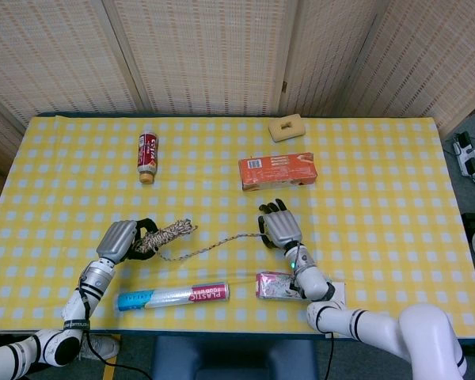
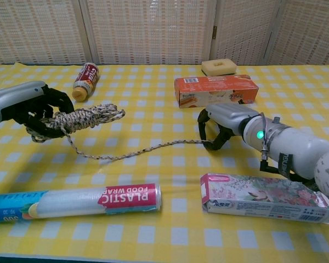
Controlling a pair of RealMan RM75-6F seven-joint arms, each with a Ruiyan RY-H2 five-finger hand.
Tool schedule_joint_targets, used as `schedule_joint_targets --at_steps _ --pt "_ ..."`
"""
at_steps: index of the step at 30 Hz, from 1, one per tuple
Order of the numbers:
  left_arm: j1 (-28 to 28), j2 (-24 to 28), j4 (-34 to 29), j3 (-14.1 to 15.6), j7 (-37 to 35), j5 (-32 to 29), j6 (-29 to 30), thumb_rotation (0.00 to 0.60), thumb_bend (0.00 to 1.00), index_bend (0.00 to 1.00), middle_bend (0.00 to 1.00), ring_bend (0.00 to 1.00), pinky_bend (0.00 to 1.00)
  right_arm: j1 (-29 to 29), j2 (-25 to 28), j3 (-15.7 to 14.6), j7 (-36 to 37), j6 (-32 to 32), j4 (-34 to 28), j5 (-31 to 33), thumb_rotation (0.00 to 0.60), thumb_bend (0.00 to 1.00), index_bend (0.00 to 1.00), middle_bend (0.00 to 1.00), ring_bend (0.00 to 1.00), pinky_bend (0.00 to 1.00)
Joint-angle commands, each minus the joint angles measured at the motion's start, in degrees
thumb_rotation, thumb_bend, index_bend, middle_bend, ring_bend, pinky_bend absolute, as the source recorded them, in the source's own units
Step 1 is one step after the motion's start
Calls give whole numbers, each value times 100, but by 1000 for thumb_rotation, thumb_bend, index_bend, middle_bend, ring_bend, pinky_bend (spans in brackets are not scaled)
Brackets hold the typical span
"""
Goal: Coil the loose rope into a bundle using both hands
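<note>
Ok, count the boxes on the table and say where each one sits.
2. The orange box lies toward the far side, beyond the right hand. The floral box lies at the near edge, right of the plastic wrap roll. None looks hidden.

Your left hand (image 2: 27, 108) sits at about nine o'clock, forearm low over the table, fingers wrapped around the coiled rope (image 2: 85, 118). Your right hand (image 2: 222, 123) reaches in from four o'clock, palm down, fingers curled, pinching the rope's free end.
</note>
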Motion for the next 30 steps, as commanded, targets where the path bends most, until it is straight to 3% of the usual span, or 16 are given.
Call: schedule_joint_targets --at_steps 1,14,22,30 --pt "2 -4 9 3 -7 3 -2 600 614 764 732 723 775 8 -13 -1 -8 13 18 2 600 404 590 206 127 9" --pt "21 202 -211 -158 -293 26 59 600 614 764 732 724 776 -61 41 -45 191 314 -55 -387 600 527 685 260 150 18" --pt "-45 611 -808 -354 -992 287 -54 600 614 765 732 724 776 -262 643 77 614 790 -1014 -897 600 541 687 268 150 18" --pt "-268 836 -1309 -266 -1241 1019 -153 600 614 766 733 724 775 -156 1074 412 597 929 -1763 -929 600 541 687 268 150 18"
